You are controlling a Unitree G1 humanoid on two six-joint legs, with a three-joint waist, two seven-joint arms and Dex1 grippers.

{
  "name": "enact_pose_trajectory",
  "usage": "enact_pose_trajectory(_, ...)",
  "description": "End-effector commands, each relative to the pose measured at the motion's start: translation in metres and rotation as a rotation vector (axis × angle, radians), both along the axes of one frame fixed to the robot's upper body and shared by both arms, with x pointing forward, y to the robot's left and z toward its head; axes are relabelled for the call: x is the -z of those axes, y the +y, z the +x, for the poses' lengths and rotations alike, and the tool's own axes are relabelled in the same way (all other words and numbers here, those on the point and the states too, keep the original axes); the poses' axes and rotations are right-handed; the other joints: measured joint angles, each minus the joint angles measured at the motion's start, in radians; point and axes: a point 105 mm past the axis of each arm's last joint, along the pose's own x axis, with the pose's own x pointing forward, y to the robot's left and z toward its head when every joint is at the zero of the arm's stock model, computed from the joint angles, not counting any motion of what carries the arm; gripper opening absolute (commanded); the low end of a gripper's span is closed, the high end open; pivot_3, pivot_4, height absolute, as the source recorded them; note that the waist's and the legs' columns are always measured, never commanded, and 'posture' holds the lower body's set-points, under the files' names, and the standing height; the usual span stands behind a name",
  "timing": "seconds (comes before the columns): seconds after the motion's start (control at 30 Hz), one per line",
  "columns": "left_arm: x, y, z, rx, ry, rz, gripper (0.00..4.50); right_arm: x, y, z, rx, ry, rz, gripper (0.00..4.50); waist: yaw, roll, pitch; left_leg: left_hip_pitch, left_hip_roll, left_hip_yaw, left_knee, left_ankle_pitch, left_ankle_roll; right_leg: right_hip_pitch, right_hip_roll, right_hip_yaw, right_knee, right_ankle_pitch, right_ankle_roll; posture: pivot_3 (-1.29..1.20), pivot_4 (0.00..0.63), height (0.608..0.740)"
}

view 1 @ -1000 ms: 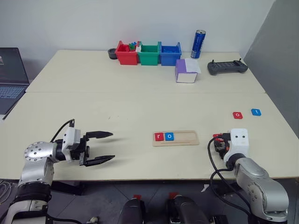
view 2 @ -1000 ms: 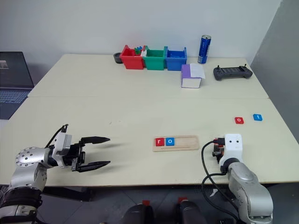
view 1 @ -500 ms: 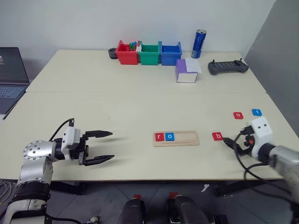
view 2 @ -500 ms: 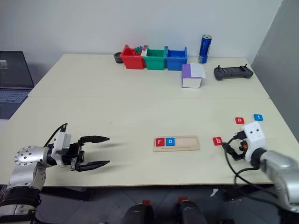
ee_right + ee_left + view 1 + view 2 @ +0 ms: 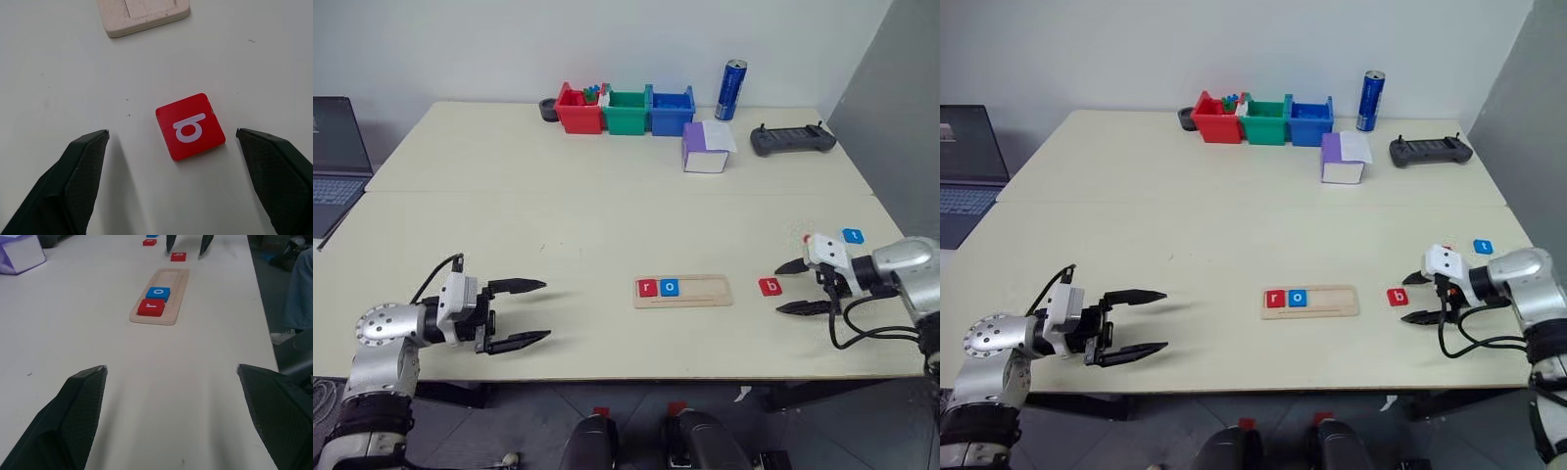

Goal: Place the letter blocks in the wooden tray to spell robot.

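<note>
1. The wooden tray point(image 5: 682, 290) lies flat on the pale worktop point(image 5: 607, 215), near its front edge and about midway across; a red "r" block point(image 5: 647, 288) sits in its left end slot and a blue "o" block point(image 5: 669, 287) sits touching it in the next slot; the other slots hold nothing
2. A red "b" block point(image 5: 770, 286) lies flat on the worktop just to the right of the tray, apart from it
3. The right gripper point(image 5: 792, 287) points left at the "b" block, close beside it on the right; its jaws are spread wide, one finger on each side of the block in the wrist view, neither finger touching it; nothing is grasped
4. A blue "t" block point(image 5: 852, 236) lies farther right and farther back on the worktop; a small bit of a red block point(image 5: 1446, 248) peeks out behind the right gripper's white housing, its letter hidden
5. The left gripper point(image 5: 532, 311) hovers over the front left of the worktop, well apart from the tray, pointing right with jaws released and wide; it grasps nothing
6. At the back stand red point(image 5: 578, 111), green point(image 5: 626, 113) and blue bins point(image 5: 671, 112) in a row, a blue can point(image 5: 731, 91), a purple-and-white box point(image 5: 705, 149) and a dark handheld controller point(image 5: 790, 140); a laptop point(image 5: 333, 147) sits at the far left
</note>
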Motion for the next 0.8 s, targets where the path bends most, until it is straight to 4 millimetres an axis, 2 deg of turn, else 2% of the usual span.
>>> enact_pose_trajectory(0.03,-0.013,0.004,-0.001,-0.016,-0.050,0.007,4.50,0.002,-0.005,0.002,-0.042,0.006,-0.054,4.43,0.000,0.000,0.000,0.000,0.000,0.000,0.000,0.000,0.000,0.000,0.000,0.000,0.001,0.000,0.000,0.00,0.150,0.740)
enact_pose_trajectory(0.07,-0.014,0.004,-0.002,-0.018,-0.052,0.008,4.50,0.004,-0.004,0.003,-0.044,0.015,-0.054,4.43,0.000,0.000,0.000,0.001,0.000,0.000,0.001,0.000,0.000,0.000,0.000,0.000,0.002,0.000,0.000,0.00,0.150,0.740)
enact_pose_trajectory(0.17,-0.015,0.005,-0.002,-0.029,-0.058,0.011,4.50,0.011,-0.003,0.003,-0.056,0.044,-0.061,3.86,0.000,0.000,0.000,0.002,0.000,0.001,0.002,0.000,0.000,0.001,-0.001,0.001,0.004,0.000,0.000,0.00,0.150,0.740)
enact_pose_trajectory(0.33,-0.014,0.007,-0.004,-0.040,-0.056,0.018,4.50,0.009,-0.003,0.004,-0.064,0.042,-0.054,2.08,0.000,-0.001,-0.001,0.004,0.000,0.001,0.002,0.000,0.000,0.001,-0.001,0.001,0.007,-0.001,-0.002,0.00,0.150,0.740)
enact_pose_trajectory(0.4,-0.013,0.007,-0.004,-0.038,-0.052,0.023,4.50,0.000,0.000,0.009,-0.062,0.009,-0.043,1.46,0.001,-0.001,-0.001,0.004,0.000,0.001,0.002,0.000,0.000,0.001,-0.001,0.001,0.008,-0.002,-0.003,0.00,0.150,0.740)
enact_pose_trajectory(0.5,-0.013,0.005,-0.002,-0.027,-0.051,0.022,4.50,-0.030,0.022,0.021,-0.069,-0.042,0.045,1.45,-0.002,0.000,0.000,0.004,0.000,0.001,0.002,0.000,0.000,0.001,-0.001,0.001,0.009,-0.002,-0.003,0.00,0.150,0.740)
enact_pose_trajectory(0.57,-0.014,0.002,0.000,-0.015,-0.053,0.022,4.50,-0.040,0.039,0.023,-0.104,-0.070,0.034,1.45,-0.004,0.000,0.000,0.004,0.000,0.001,0.002,0.001,-0.001,0.000,-0.001,0.001,0.010,-0.002,-0.003,0.00,0.150,0.740)
enact_pose_trajectory(0.7,-0.015,-0.003,0.004,0.006,-0.058,0.025,4.50,-0.048,0.089,0.012,-0.227,-0.082,0.087,1.45,-0.006,0.001,0.000,0.004,0.001,0.000,0.001,0.001,-0.002,-0.001,-0.001,0.000,0.011,-0.002,-0.004,0.00,0.150,0.740)
enact_pose_trajectory(0.8,-0.015,-0.005,0.005,0.009,-0.058,0.024,4.50,-0.042,0.104,0.012,-0.221,-0.062,0.076,1.45,-0.004,0.001,0.000,0.003,0.001,0.000,0.001,0.001,-0.002,-0.001,-0.001,-0.001,0.011,-0.002,-0.004,0.00,0.150,0.740)
